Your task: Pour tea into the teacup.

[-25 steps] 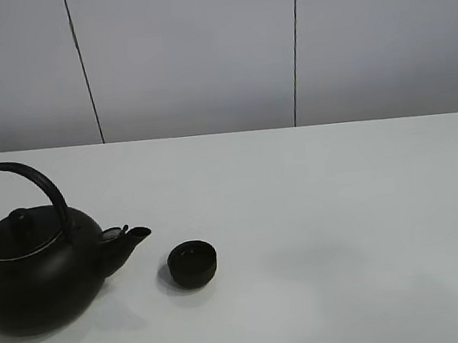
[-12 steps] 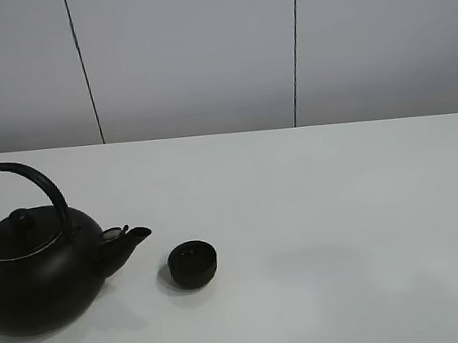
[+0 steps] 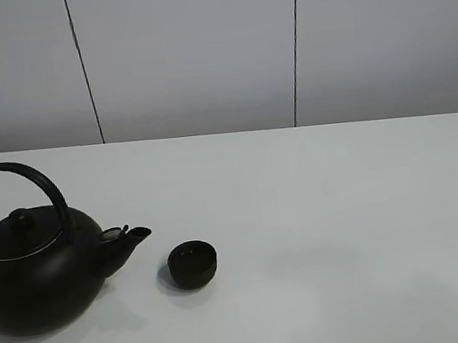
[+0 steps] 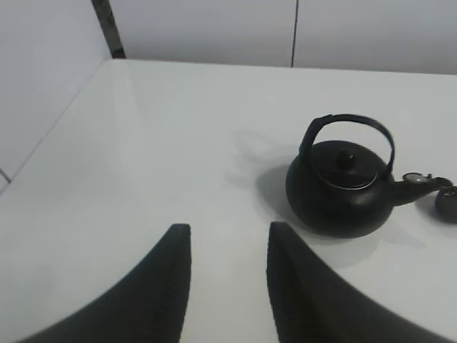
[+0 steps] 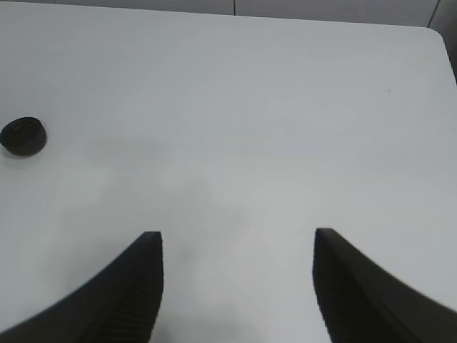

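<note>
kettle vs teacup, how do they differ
The kettle is far bigger than the teacup. The kettle has an arched handle, a knobbed lid and a spout that points toward the teacup; the teacup is a low, open bowl with none. Both are black, upright, and stand apart on the white table.

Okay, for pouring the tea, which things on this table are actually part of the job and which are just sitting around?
Part of the job:
- teacup, small, black, no handle
- kettle, spout aimed toward the teacup
- left gripper and right gripper, both holding nothing

Just lying about:
- nothing else on the white table
</note>
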Action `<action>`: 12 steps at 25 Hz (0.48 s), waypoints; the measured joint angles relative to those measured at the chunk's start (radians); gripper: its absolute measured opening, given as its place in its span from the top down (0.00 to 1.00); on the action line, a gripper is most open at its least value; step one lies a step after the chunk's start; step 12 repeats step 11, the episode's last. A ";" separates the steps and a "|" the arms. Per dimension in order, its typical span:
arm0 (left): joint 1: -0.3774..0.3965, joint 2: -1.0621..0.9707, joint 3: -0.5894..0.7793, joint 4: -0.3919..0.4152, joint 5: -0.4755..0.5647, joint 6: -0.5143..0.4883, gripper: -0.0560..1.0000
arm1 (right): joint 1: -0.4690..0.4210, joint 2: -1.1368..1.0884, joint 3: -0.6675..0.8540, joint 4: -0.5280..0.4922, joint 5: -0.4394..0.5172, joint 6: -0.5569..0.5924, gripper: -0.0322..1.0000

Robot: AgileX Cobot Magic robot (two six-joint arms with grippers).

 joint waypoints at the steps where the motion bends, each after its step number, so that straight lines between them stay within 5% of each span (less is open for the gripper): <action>1: 0.000 0.000 0.033 0.012 -0.012 -0.009 0.70 | 0.000 0.000 0.000 0.000 0.000 0.000 0.56; 12: -0.054 0.000 0.235 0.048 -0.117 -0.033 0.70 | 0.000 0.000 0.000 0.000 0.000 0.000 0.56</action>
